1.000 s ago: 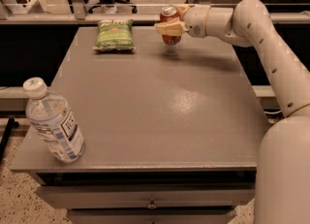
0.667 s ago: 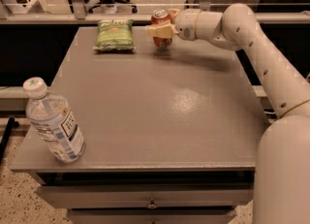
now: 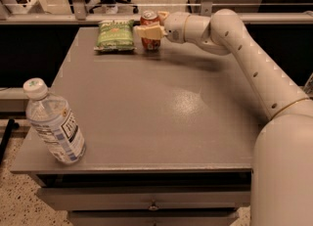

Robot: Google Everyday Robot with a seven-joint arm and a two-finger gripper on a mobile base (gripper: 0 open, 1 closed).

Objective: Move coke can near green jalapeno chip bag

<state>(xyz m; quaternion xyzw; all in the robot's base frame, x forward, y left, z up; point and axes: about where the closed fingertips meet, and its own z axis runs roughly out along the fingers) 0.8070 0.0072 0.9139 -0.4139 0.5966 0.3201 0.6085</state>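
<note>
The small red-orange metal coke can (image 3: 152, 42) with its silver top now sits further left in the frame than a second ago, having closed most of the gap to the flat light-green crinkled jalapeno chip bag (image 3: 116, 35). It stands upright just beside the bag's right edge, with only a thin strip of table between them. Its base is at the level of the tabletop, in the upper middle of the frame. Whether its weight is already on the surface cannot be told

The beige two-finger gripper (image 3: 150, 27) is opening around the coke can: one finger (image 3: 145, 31) crosses its front side, and the other shows behind its rim. The bag lies flat at the far edge, unmoved from the earlier views

Whether the can's tab is opened cannot be told. The clear plastic water bottle (image 3: 55, 127), white cap on and label facing right, stands at the lower left corner of the grey rectangular table (image 3: 161, 107) in its earlier place, and appears filled with clear liquid. A drawer (image 3: 146, 201) under the tabletop is closed

The white jointed arm (image 3: 244, 49) rises from the lower right and stretches leftward along the table's far edge, its wrist level and further left than before
</note>
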